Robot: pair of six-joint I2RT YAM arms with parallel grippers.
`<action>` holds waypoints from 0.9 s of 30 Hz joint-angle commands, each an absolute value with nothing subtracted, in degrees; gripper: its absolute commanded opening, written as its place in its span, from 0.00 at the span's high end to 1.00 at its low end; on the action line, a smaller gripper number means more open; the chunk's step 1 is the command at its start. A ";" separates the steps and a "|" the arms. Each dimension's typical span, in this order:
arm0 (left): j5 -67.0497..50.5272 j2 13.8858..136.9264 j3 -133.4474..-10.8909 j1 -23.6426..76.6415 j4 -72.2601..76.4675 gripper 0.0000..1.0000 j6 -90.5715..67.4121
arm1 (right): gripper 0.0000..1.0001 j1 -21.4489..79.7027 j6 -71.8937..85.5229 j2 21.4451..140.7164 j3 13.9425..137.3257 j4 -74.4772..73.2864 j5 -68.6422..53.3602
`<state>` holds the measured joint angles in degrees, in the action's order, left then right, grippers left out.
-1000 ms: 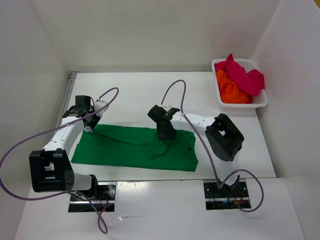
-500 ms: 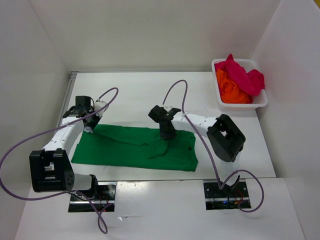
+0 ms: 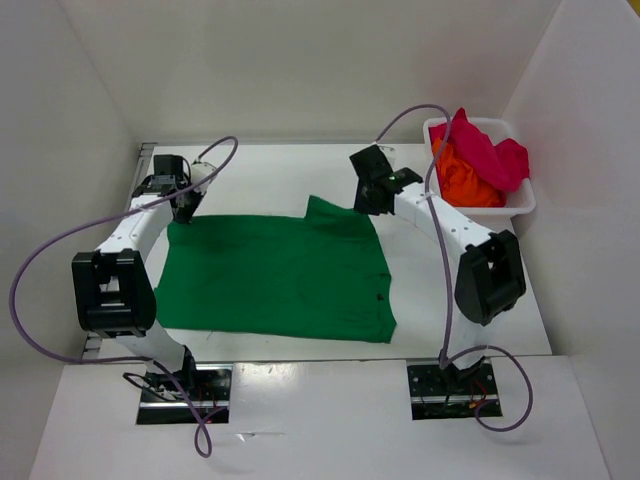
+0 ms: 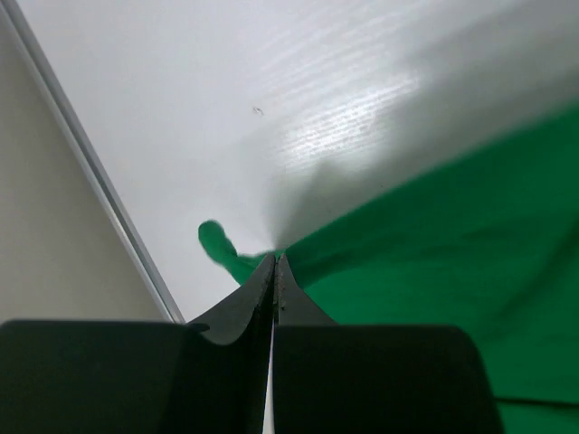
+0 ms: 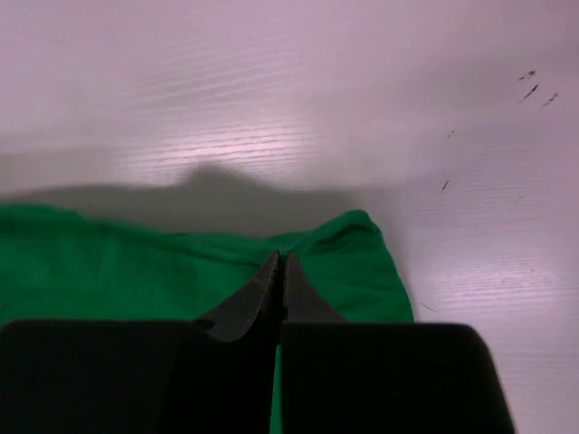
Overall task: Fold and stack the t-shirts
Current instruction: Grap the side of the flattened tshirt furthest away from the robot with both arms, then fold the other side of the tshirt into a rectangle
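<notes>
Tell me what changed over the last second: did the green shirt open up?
Yes. Both arms swung toward the far side of the table, dragging the far edge of the green t-shirt along, so the narrow folded strip opened into a broad sheet. The left gripper and right gripper are each shut on that edge. The near hem stayed put; the orange t-shirt and magenta t-shirt remain in the white basket.

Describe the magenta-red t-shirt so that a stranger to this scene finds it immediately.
Start at the far right corner of the table, where a white basket stands. Two shirts fill it: the magenta-red t-shirt lies on top, hanging over the rim, with the orange t-shirt beneath it; the green t-shirt is spread flat elsewhere.
</notes>
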<state>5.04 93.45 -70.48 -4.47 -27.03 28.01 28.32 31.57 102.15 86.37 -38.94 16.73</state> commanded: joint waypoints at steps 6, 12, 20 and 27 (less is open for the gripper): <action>5.62 91.24 -69.88 -4.66 -22.94 1.00 27.15 | 1.00 29.79 32.24 88.16 77.89 -36.29 14.34; 5.10 87.63 -62.85 -4.66 -22.94 1.00 29.96 | 1.00 31.11 39.00 78.67 64.29 -36.30 8.36; 7.03 84.21 -52.65 -4.66 -22.94 1.00 33.84 | 1.00 34.63 47.54 75.14 51.07 -35.16 4.92; 10.72 79.82 -50.02 -4.66 -24.87 1.00 35.76 | 1.00 35.77 49.65 76.46 49.39 -36.21 5.45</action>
<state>8.36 84.07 -50.92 -4.47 -24.93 33.30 34.98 47.16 76.42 50.06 -36.84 5.10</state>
